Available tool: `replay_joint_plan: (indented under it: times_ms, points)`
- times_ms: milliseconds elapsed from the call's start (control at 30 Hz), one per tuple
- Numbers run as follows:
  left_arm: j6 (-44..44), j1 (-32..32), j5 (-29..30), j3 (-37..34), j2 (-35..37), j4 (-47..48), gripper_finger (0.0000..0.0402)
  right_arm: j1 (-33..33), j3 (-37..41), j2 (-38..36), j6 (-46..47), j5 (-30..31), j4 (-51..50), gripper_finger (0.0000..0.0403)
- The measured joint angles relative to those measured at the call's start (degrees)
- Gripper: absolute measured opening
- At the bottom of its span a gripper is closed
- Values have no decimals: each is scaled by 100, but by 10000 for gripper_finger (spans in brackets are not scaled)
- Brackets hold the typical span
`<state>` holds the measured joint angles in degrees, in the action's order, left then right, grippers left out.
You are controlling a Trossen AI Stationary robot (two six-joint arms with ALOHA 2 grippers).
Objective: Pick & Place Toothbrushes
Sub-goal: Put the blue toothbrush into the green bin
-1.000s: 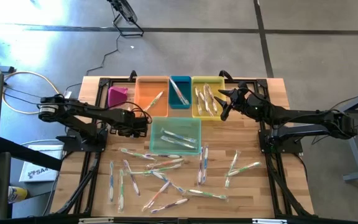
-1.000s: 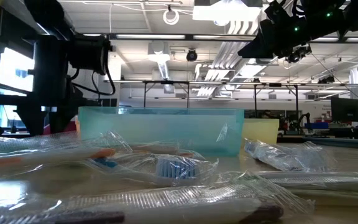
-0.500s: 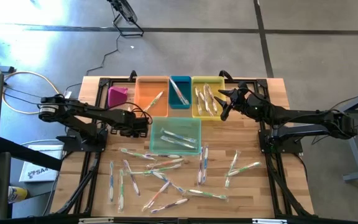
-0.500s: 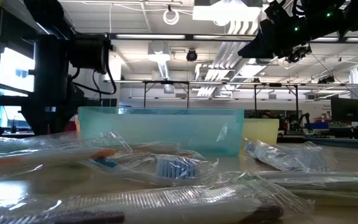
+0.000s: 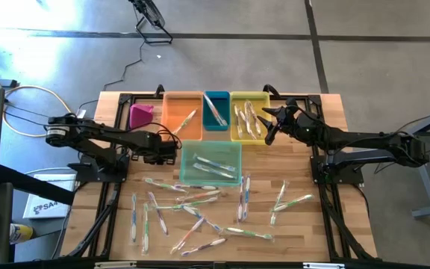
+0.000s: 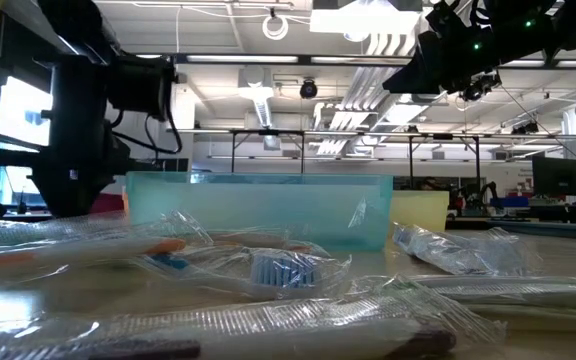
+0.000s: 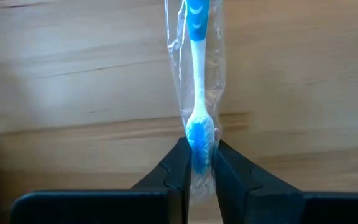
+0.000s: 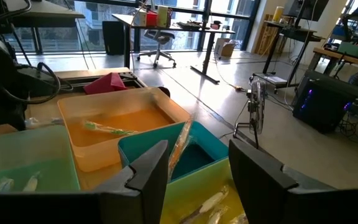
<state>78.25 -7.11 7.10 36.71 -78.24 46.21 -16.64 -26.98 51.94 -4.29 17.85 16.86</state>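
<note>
My left gripper point(image 5: 167, 148) points down at the table just left of the green bin point(image 5: 210, 162). It is shut on a blue toothbrush point(image 7: 197, 56) in a clear wrapper. My right gripper point(image 5: 269, 128) hovers open and empty over the right side of the yellow bin point(image 5: 248, 116), and its fingers show spread in the right wrist view point(image 8: 197, 149). Several wrapped toothbrushes point(image 5: 200, 203) lie loose on the near half of the table. Others lie in the orange bin point(image 5: 183, 116), the blue bin point(image 5: 216, 110), the yellow bin and the green bin. My left gripper pinches the toothbrush's blue head end point(image 7: 199, 134), wrapper and all, between its two fingers point(image 7: 178, 167). The fingers come from above, pointing down. The handle runs straight away from them over the wooden table top. Whether the brush is off the wood I cannot tell.
The four bins stand together at the table's far middle, with a pink object point(image 5: 141, 114) left of the orange bin. In the low view, crumpled clear wrappers point(image 6: 258, 265) lie in front of the green bin point(image 6: 268, 210). Bare wood shows at the table's near right corner.
</note>
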Motion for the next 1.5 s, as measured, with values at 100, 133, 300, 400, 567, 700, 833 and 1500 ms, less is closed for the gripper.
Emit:
replay_joint_plan:
  times_ms: [100,133,300,400,567,700,833,1500]
  points:
    - [92,-2,88,-18,104,482,44,2,0,0,0,0,-2,161]
    - [188,-2,117,-11,146,656,44,2,0,0,0,0,-2,161]
    - [457,-2,196,-9,407,1187,44,2,0,0,0,0,-2,161]
    - [360,-2,392,-9,599,1190,44,2,0,0,0,0,-2,161]
    - [-173,-2,861,-9,1045,1190,45,2,0,0,0,0,-2,161]
    - [-340,-2,1138,2,1546,1184,45,2,0,0,1,0,-2,161]
    - [-690,-2,1280,2,2104,999,45,2,0,0,2,0,-2,161]
    - [-4729,-2,1682,9,3500,-2229,45,2,0,0,68,1,-277,161]
